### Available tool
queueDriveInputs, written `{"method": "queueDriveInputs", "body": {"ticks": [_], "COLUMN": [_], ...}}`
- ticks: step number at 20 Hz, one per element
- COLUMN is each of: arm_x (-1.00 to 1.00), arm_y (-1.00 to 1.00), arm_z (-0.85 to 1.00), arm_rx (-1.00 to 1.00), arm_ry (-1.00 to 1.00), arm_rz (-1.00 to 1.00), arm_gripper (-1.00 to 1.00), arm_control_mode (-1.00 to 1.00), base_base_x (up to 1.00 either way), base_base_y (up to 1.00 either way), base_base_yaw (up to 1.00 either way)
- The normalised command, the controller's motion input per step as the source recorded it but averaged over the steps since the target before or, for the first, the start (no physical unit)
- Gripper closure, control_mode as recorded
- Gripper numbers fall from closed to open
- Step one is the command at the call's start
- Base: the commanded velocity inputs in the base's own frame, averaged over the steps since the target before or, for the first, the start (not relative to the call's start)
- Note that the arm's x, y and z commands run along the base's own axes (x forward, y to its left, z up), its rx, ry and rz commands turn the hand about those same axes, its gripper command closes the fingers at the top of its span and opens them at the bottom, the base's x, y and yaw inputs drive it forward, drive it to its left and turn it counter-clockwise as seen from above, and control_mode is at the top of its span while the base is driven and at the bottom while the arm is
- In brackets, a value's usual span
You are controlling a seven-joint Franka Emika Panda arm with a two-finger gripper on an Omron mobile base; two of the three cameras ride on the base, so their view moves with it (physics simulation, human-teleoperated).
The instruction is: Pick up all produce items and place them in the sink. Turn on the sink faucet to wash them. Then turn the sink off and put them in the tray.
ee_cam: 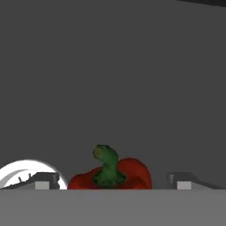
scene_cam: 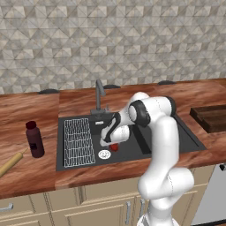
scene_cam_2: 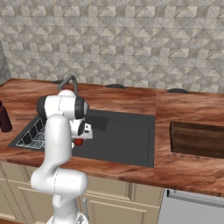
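Dark sink basin [ee_cam: 113, 66] fills the hand view, where a red bell pepper [ee_cam: 115, 174] sits bottom centre, stem up, between the released, wide-spread gripper [ee_cam: 113, 181] fingertips, beside the silver drain [ee_cam: 22, 172].

Rendered home kitchen, reddish wood tabletop [scene_cam: 26, 110], black sink [scene_cam: 185, 140] with gooseneck faucet [scene_cam: 99, 90], patterned tile backsplash [scene_cam: 110, 39], beige cabinet drawers [scene_cam: 66, 207]
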Motion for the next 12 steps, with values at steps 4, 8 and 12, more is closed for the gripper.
{"method": "queueDriveInputs", "body": {"ticks": [4, 8, 12], "arm_x": [-0.09, -0.26, -0.48], "arm_y": [-0.09, -0.23, -0.40], "arm_z": [0.39, 0.68, 0.89], "arm_rx": [0.00, 0.00, 0.02], "arm_ry": [-0.15, -0.20, -0.25], "arm_rz": [0.00, 0.00, 0.00], "arm_gripper": [-1.00, -1.00, -1.00], "arm_control_mode": [-1.00, -1.00, -1.00], "base_base_x": [0.00, 0.00, 0.00], "base_base_y": [0.00, 0.00, 0.00], "base_base_yaw": [0.00, 0.00, 0.00]}}
